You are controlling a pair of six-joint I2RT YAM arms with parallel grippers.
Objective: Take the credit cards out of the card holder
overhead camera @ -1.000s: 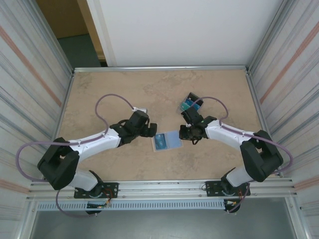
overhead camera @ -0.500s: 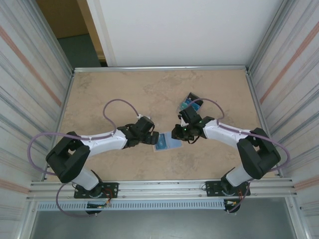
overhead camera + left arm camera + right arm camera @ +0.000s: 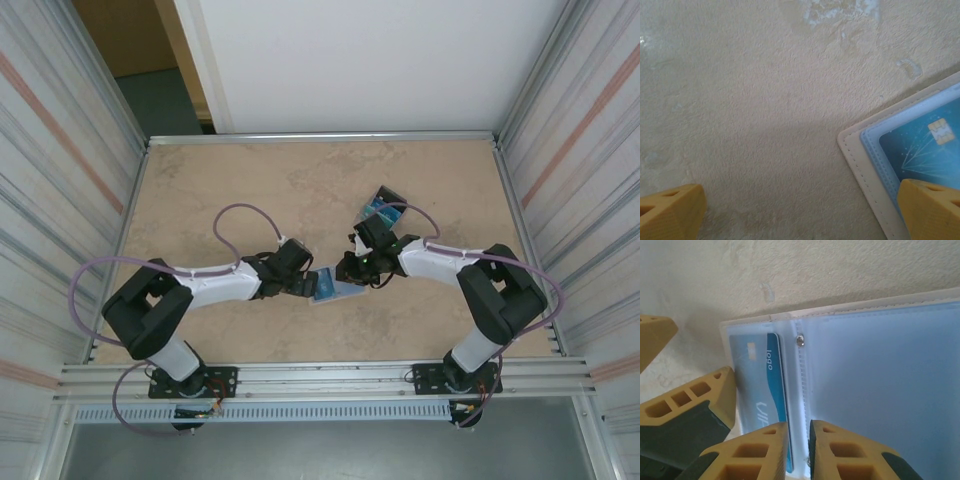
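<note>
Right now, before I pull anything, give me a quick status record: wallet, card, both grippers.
wallet: open flat on the table, inside up
card: blue, tucked in the pocket on the left arm's side
left gripper: wide open, one finger over the wallet's edge
right gripper: nearly shut, tips at the card's inner edge; grip unclear

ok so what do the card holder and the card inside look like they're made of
Card holder: cream matte edge with a stitched seam, likely leather or imitation; its pockets look like frosted clear plastic film. Credit card: glossy printed plastic, with a metallic gold chip.
</note>
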